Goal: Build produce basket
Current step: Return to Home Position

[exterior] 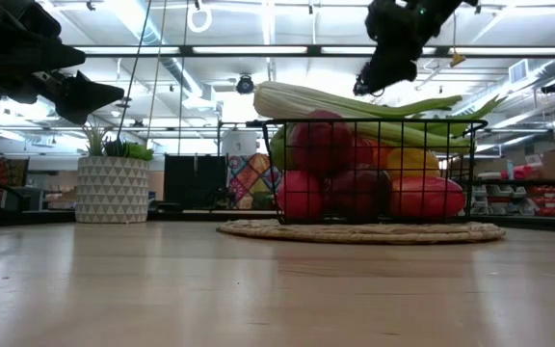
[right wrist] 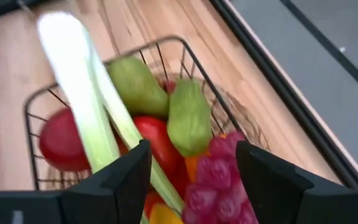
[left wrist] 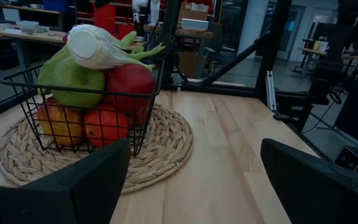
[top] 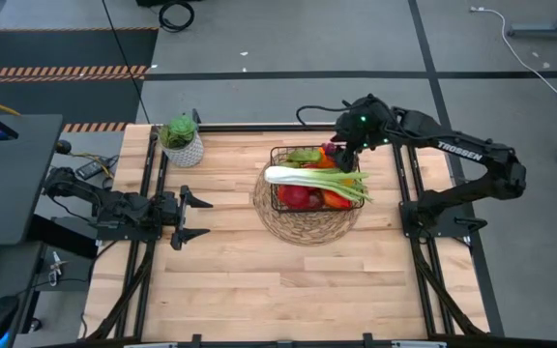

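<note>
The black wire basket (top: 277,166) stands on a round woven mat (top: 303,224) at the table's middle, toward the far edge. It is full of produce: red apples (exterior: 321,145), two green pears (right wrist: 188,115), purple grapes (right wrist: 216,180) and a yellow piece (exterior: 408,162). A long pale celery (top: 312,178) lies across the rim on top of the pile. My right gripper (top: 341,155) hovers open above the basket's far right corner, with nothing between its fingers (right wrist: 126,177). My left gripper (top: 193,217) stands open near the table's left edge, pointing level at the basket (left wrist: 23,87).
A potted green plant in a white pot (top: 182,141) stands at the table's far left corner. Bare wood (top: 288,290) stretches along the near half of the table and between my left gripper and the mat.
</note>
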You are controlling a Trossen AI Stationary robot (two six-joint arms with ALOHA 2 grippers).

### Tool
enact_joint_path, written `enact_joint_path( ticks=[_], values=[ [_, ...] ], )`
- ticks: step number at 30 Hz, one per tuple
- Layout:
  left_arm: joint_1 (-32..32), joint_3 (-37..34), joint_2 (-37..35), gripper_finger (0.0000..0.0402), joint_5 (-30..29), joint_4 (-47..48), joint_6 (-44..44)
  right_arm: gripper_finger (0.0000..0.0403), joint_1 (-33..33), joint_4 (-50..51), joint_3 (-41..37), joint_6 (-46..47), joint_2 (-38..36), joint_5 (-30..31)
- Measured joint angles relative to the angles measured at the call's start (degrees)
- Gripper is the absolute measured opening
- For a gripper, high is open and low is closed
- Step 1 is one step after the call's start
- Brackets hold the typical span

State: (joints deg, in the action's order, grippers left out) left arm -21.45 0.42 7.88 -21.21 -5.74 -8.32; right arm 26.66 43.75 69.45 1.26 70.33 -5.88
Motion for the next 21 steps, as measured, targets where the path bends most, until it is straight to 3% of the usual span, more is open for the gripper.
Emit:
enact_joint_path(
  ticks=[11, 21],
  values=[
    [0.0, 0.0, 0.0, 0.0369, 0.0, 0.0, 0.0, 0.0233, -9.7, -0.9, -0.7, -0.3, -4.1, -4.9],
    [0.0, 0.0, 0.0, 0.0369, 0.0, 0.0, 0.0, 0.0232, -11.6, -21.6, -20.3, 1.9, -24.2, -7.0]
  ],
)
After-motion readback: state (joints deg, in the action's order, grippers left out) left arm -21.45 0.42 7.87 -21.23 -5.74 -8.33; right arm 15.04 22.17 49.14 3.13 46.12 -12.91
